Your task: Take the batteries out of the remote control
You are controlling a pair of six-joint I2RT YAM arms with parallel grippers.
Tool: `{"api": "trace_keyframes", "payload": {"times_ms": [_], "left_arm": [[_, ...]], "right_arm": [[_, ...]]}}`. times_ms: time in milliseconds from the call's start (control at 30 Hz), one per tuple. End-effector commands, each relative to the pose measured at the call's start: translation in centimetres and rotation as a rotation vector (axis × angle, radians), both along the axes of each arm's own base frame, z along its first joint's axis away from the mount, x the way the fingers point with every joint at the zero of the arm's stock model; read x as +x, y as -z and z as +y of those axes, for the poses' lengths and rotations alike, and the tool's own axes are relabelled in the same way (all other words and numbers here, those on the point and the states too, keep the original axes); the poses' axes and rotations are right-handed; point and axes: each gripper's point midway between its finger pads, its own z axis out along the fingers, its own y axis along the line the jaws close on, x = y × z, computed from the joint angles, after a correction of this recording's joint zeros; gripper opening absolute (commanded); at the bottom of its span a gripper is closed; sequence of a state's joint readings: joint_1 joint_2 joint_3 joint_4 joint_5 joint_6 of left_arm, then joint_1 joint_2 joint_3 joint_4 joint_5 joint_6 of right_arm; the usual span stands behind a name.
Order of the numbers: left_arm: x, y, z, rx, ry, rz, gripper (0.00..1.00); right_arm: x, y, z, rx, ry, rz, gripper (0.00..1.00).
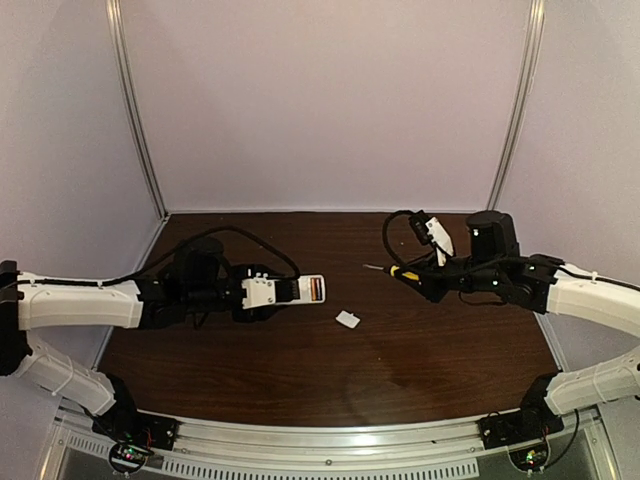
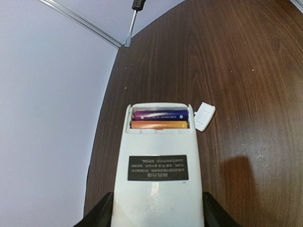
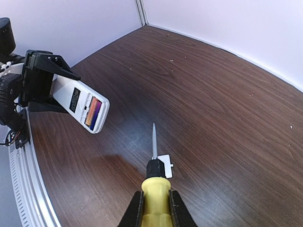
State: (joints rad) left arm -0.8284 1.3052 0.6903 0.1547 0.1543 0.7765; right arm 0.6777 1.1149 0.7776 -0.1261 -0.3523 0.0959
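Over dark table (image 1: 300, 370), left claw (image 2: 157, 215) grips remote (image 2: 158, 156) holding batteries (image 2: 160, 119); right claw (image 3: 155, 208) clamps screwdriver (image 3: 155, 182).

Soft, even light falls from above and tints the walls pale lavender. The dark wooden table (image 1: 420, 360) has a dull sheen, with a hazy bright patch in the right wrist view near the yellow-handled screwdriver (image 3: 155, 198). In the left wrist view the remote control (image 2: 158, 189) casts a blurred shadow on the wood beside it, and its label print is unreadable. The top view is soft and grainy, its frame posts (image 1: 135, 110) bowed by the wide lens.
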Motion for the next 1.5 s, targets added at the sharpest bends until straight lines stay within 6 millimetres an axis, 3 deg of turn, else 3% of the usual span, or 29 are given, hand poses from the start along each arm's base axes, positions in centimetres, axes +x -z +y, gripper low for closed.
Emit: {"api": "trace_keyframes", "payload": {"times_ms": [0,67,300,700,1033,1467], "left_arm": [[0.0,-1.4,-0.1,-0.031,0.017,-0.065,0.00],[-0.7,-0.4,0.3,0.032,0.074,-0.137,0.00],[-0.9,-2.1,0.7,-0.012,0.066,-0.193,0.00],[-0.8,-2.6,0.5,-0.028,0.069,-0.210,0.00],[0.1,-2.1,0.6,-0.005,0.029,-0.211,0.00],[-1.5,-0.9,-0.5,0.008,0.114,-0.144,0.00]], "right_arm": [[-0.6,-1.5,0.6,-0.035,-0.067,-0.057,0.00],[-0.8,-1.7,0.8,-0.062,-0.095,-0.085,0.00],[-1.8,-2.6,1.5,-0.106,-0.153,-0.126,0.00],[-3.2,-2.9,1.8,-0.202,-0.207,-0.164,0.00],[-4.0,-3.2,3.4,-0.281,-0.243,-0.219,0.00],[-4.9,-2.4,6.5,-0.344,-0.311,-0.255,0.00]]}}
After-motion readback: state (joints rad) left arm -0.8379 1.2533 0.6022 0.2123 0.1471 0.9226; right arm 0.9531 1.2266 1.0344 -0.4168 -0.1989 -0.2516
